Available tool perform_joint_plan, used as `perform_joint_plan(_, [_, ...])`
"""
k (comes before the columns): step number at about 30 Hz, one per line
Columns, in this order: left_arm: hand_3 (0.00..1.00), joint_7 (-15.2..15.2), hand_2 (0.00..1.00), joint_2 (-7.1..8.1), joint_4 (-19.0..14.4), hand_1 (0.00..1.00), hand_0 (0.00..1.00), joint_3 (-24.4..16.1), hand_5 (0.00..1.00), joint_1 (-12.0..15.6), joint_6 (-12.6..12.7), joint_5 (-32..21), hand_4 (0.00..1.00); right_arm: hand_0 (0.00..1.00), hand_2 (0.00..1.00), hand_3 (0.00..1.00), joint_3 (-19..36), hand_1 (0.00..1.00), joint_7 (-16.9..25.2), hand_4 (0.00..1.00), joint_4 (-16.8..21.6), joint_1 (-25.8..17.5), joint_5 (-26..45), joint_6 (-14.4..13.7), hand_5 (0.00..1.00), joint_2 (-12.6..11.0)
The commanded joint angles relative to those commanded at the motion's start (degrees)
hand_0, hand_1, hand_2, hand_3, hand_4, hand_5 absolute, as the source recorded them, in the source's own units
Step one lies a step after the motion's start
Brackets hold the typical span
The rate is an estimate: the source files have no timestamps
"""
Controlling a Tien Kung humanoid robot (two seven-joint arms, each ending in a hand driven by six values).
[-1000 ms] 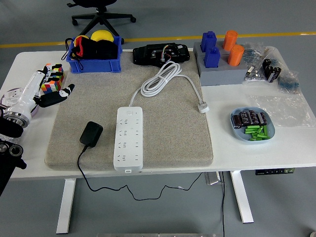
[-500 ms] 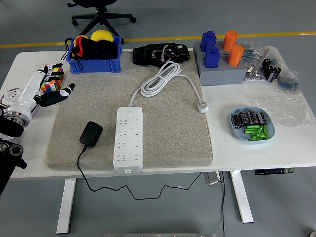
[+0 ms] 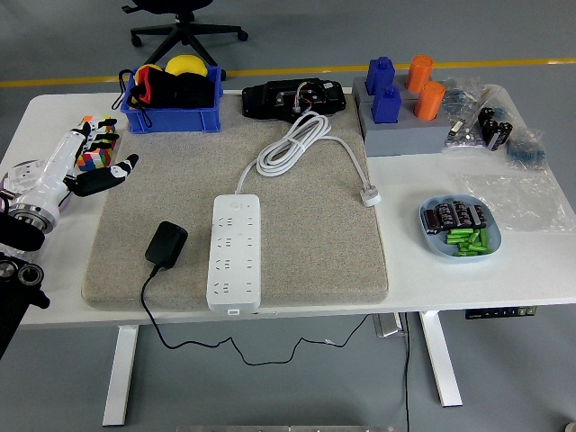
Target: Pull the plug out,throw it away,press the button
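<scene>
A white power strip lies lengthwise on the grey felt mat, its own cable coiled behind it and ending in a white plug. A black adapter plug lies on the mat just left of the strip, out of its sockets, its black cord hanging over the table's front edge. My left hand hovers at the mat's left edge, well behind the adapter, fingers spread and holding nothing. The strip's button seems to be the small rectangle on its near end. The right arm is out of view.
A colourful cube sits behind the left hand. At the back stand a blue bin with gloves, a black device, and a grey block with blue and orange cylinders. A blue dish of batteries lies right.
The left hand has drifted slightly to the right; the adapter, strip and cables have not moved.
</scene>
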Motion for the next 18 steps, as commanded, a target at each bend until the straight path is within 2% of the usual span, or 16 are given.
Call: perform_joint_plan(18, [0.856, -0.1, 0.784, -0.08, -0.1, 0.754, 0.827, -0.3, 0.291, 0.2, 0.0, -0.1, 0.727, 0.7, 0.66, 0.617, 0.4, 0.676, 0.0, 0.71, 0.0, 0.0, -0.3, 0.0, 0.489, 0.2])
